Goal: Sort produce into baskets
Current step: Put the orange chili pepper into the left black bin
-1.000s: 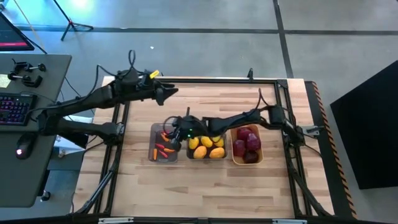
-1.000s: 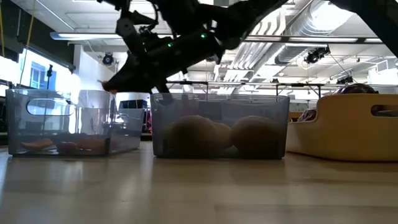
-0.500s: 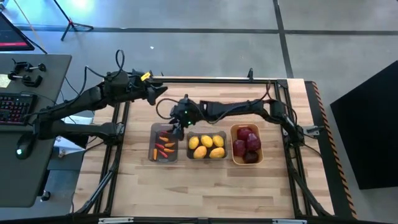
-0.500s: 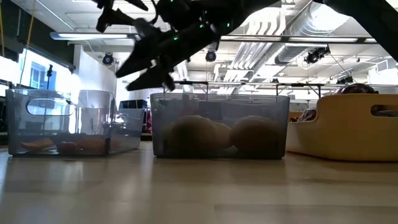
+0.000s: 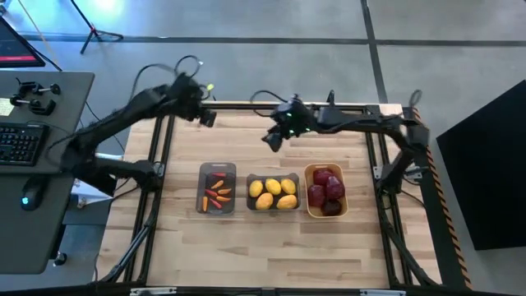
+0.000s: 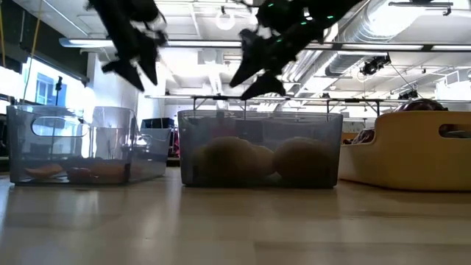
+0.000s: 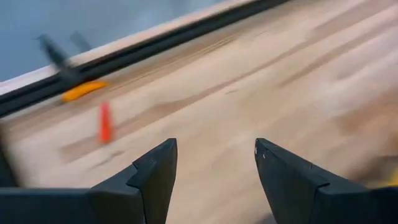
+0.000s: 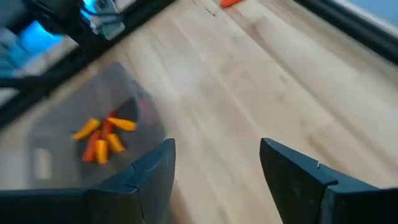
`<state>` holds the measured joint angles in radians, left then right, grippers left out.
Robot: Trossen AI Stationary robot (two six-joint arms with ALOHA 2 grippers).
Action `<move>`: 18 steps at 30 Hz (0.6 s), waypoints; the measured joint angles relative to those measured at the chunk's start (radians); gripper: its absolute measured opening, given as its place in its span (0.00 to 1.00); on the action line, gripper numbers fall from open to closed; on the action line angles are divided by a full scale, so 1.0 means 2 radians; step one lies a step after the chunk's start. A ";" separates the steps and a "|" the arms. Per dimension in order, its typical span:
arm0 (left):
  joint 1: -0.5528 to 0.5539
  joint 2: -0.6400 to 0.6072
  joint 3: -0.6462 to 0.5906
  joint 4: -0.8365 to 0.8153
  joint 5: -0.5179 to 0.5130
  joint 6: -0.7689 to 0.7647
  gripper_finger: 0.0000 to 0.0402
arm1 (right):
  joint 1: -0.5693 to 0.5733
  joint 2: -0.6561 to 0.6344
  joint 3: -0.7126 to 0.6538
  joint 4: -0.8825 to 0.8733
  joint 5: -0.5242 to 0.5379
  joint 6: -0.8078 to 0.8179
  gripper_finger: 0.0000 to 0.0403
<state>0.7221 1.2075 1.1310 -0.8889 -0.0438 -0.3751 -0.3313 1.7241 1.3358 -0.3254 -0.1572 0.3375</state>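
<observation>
Three baskets stand in a row at mid-table. The left grey basket (image 5: 218,188) holds red-orange peppers (image 8: 101,137), the middle grey basket (image 5: 273,193) yellow lemons (image 5: 274,194), and the orange-yellow basket (image 5: 326,190) dark red apples (image 5: 327,189). My right gripper (image 5: 271,138) hangs open and empty above the bare table, beyond the middle basket. My left gripper (image 5: 207,117) is open and empty near the far left corner. A small red-orange pepper piece (image 7: 104,122) lies on the wood ahead of it, and an orange-yellow piece (image 7: 84,91) lies by the rail.
A black frame rail (image 5: 271,105) runs along the table's far edge and down both sides. A desk with a keyboard (image 5: 18,144) stands off the table's left side. Bare wood (image 5: 271,247) lies between the baskets and the near edge.
My right gripper has opened over the pepper basket, risen out of it and swung toward the table's far edge and to the right. My left gripper has drawn back toward the far left corner. The baskets have stayed put.
</observation>
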 joint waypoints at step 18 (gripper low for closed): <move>0.142 0.373 0.100 -0.060 -0.083 0.100 0.49 | 0.133 -0.147 -0.209 0.092 0.092 0.148 0.55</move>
<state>1.0057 1.9536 1.3305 -1.0099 -0.2091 -0.1744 -0.0659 1.4303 0.9184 -0.1410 0.0274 0.6339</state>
